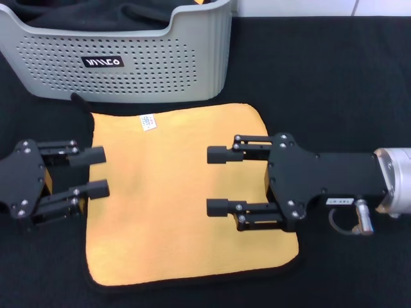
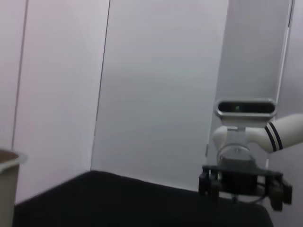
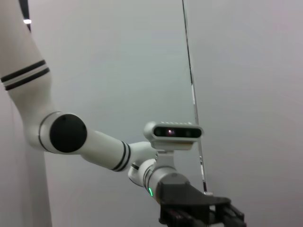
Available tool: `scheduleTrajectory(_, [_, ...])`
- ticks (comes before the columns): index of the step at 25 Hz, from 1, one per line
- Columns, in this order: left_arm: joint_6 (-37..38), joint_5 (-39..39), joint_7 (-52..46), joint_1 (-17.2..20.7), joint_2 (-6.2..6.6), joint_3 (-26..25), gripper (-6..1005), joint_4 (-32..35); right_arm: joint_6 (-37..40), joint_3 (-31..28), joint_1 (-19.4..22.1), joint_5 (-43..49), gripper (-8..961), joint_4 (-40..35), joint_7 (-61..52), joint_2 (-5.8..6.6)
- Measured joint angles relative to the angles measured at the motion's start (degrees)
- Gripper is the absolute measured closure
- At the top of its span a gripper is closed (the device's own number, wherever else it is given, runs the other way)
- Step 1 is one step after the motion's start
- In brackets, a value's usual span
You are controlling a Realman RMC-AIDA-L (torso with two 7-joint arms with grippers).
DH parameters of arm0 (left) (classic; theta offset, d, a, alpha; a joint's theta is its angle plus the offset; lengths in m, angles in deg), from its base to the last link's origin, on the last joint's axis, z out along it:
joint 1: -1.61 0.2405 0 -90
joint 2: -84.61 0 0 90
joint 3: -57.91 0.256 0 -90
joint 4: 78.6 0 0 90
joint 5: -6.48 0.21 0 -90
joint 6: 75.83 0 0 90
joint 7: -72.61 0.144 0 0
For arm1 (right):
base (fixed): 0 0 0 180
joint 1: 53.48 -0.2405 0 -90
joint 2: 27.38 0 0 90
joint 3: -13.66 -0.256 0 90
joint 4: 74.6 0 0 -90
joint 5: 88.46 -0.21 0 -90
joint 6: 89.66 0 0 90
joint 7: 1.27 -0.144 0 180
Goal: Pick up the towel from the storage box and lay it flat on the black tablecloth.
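- Towel (image 1: 186,192) in the foreground, orange-yellow face up, lies spread on the black tablecloth (image 1: 334,77) just in front of the storage box (image 1: 128,58); its near edge, trimmed in thin black, is closest to my head camera.
- My right pincer (image 1: 217,181) hangs over the towel's right half, its two fingers spread wide apart and holding nothing.
- My left pincer (image 1: 96,172) sits at the towel's left edge, fingers likewise spread, tips just over the border, gripping nothing.
- As I judge it, the laying-out is all but done; what is left is to lift both pincers straight up and clear, so that no fingertip drags the cloth and rucks it.
- Near right corner looks slightly curled, and the left edge bulges a little by my left pincer. If I smooth it, I should pull outward and low, not push inward.
- Roughly square, the towel runs a touch longer across than from the box toward me; its edges sit nearly square to the box front, turned slightly.
- Small white tag (image 1: 148,122) lies near the far left corner, on the side facing the box.
- Inside the box, a dark cloth (image 1: 96,13) shows above the dipped rim.
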Motion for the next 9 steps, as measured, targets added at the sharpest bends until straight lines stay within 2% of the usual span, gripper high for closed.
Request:
scheduleTrajectory(5, [0.1,-2.3,0.9,0.5,0.25,0.1,511,0.2,-0.6,-0.2,0.0,0.0,220,0.2,0.3,0.03])
scheduleTrajectory(9, [0.2,-2.3,0.3,0.0,0.41,0.1,496,0.2,-0.9,-0.1,-0.2,0.0,220,0.2,0.4,0.02])
